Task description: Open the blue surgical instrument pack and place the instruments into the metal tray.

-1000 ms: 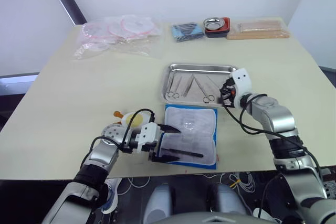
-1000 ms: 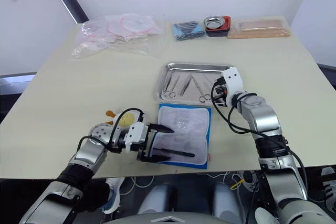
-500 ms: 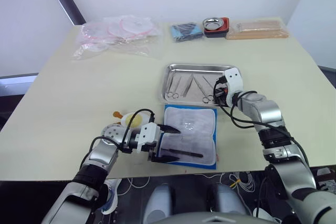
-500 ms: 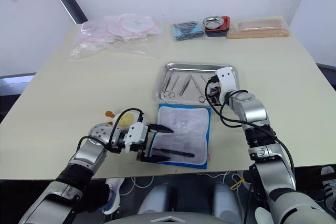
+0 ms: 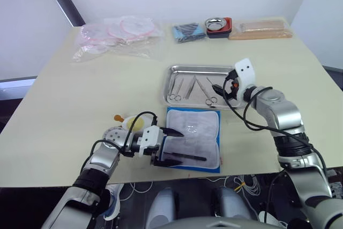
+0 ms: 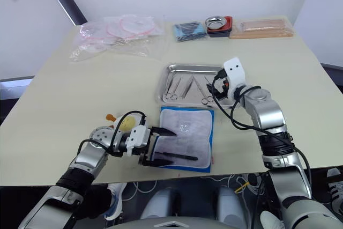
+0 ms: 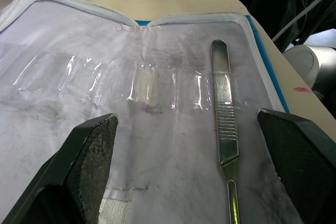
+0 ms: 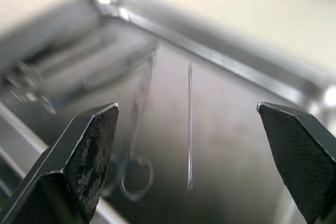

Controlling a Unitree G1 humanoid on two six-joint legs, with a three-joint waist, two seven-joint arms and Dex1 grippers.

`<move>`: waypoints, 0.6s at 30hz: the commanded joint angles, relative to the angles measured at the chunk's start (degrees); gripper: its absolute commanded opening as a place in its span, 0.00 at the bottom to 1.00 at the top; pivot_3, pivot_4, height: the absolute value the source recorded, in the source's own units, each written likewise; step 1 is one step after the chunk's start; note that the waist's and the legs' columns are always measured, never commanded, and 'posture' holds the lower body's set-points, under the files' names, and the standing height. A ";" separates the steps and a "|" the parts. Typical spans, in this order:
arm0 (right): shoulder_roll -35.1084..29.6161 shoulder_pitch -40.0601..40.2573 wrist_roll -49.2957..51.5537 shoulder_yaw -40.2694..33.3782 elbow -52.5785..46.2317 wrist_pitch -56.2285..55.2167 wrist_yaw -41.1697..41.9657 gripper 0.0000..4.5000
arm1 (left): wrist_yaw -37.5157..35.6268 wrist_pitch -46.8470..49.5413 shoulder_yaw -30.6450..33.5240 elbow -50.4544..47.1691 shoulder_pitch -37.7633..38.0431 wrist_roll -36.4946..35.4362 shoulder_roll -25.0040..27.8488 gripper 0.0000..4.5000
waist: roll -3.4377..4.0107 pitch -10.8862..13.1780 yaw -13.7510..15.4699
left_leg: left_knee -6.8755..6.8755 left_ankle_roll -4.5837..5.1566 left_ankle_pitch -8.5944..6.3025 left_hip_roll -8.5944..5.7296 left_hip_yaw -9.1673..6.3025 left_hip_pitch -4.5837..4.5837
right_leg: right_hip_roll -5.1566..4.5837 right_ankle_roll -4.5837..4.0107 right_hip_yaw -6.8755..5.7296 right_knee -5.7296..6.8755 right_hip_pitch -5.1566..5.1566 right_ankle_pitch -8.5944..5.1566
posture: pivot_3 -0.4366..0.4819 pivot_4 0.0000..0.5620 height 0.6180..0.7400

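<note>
I see last instrument (image 7: 224, 129), slim stiff slick steel handle, flat on opened blue surgical instrument pack (image 5: 206, 112), tucked under clear strap. Left gripper (image 5: 170, 145) spread wide around it; I judge mid-handle best hold. Right gripper (image 8: 189, 145) gaping, empty, above metal tray (image 5: 198, 69) holding other instruments (image 5: 194, 90). Strap may snag.

The blue pack (image 5: 193, 138) lies unfolded and flat just in front of the metal tray (image 5: 201, 69), pale lining up (clear loops across it). One slim straight tool (image 7: 224, 124) is tucked in it near its front edge. Several ring-handled instruments (image 5: 193, 88) lie side by side inside the tray.
</note>
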 commanded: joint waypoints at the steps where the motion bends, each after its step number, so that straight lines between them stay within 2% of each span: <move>1: -3.20 3.84 3.41 -0.22 -8.63 -2.09 5.98 0.99 | 0.80 1.54 -3.61 5.46 2.59 6.88 0.91 1.00 | -0.02 0.01 0.03 | -0.01 0.00 0.00 0.00 -0.01 0.00 | 0.00 0.00 0.00 -0.01 0.01 0.00 | 0.48 0.27 1.00; 6: -9.07 11.92 9.33 -2.85 -17.54 -4.60 14.75 0.99 | 0.43 1.57 -3.67 6.01 2.07 6.85 0.79 1.00 | -0.06 0.11 -0.08 | -0.01 0.00 0.00 -0.08 0.01 0.02 | -0.01 0.02 0.10 -0.02 -0.01 0.00 | 0.48 0.27 1.00; 10: -12.24 19.46 14.87 -6.01 -22.03 -11.15 22.91 0.99 | 0.24 1.09 -3.78 6.51 2.04 7.10 0.77 1.00 | -0.14 0.16 -0.05 | -0.03 0.00 0.00 -0.09 0.00 0.01 | -0.01 0.04 0.09 -0.04 0.00 -0.02 | 0.48 0.27 1.00; 13: -14.82 22.85 16.93 -7.58 -23.56 -13.11 26.24 0.99 | 0.29 0.80 -3.79 6.94 1.95 7.24 0.67 1.00 | -0.28 0.26 -0.20 | -0.03 0.00 0.00 -0.09 0.01 0.03 | -0.01 0.06 0.11 -0.04 0.00 -0.03 | 0.48 0.27 1.00; 18: -21.41 29.78 19.26 -9.79 -25.66 -20.79 36.58 0.99 | 0.34 0.49 -3.90 7.35 1.83 7.32 0.56 1.00 | -0.41 0.35 -0.08 | -0.02 -0.01 0.00 -0.15 -0.03 0.04 | -0.02 0.07 0.17 -0.05 0.01 -0.03 | 0.48 0.27 1.00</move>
